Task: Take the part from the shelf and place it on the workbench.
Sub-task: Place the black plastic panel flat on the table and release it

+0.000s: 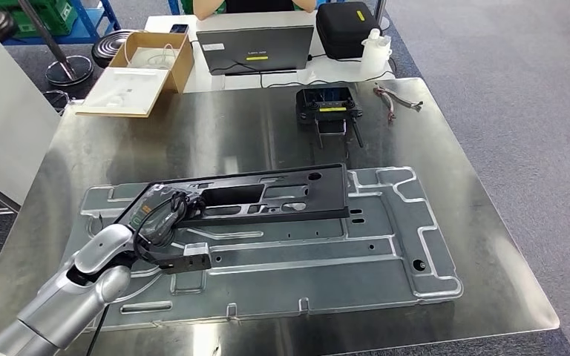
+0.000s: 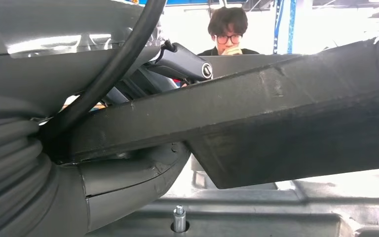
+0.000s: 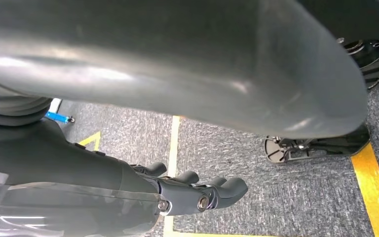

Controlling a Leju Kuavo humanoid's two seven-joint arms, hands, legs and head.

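A brushed steel counter fills the near scene, and on it lies a large pressed silver panel with ribs and slots. The left robot hand reaches in over the panel's near left part, its fingers closed on the left end of the black part, a long flat frame with cut-outs. The part stretches away to the right of that robot hand and lies over the panel's far half; the left wrist view shows its underside raised a little above the panel near the grip. The right robot hand hangs beside the body over grey carpet marked with yellow tape, fingers curled in on nothing. Bare steel runs to the right of the panel and beyond it. Farther off sit a black controller, a loose cable, an open cardboard box, a laptop, a black case and a white bottle. A person sits at the far side.
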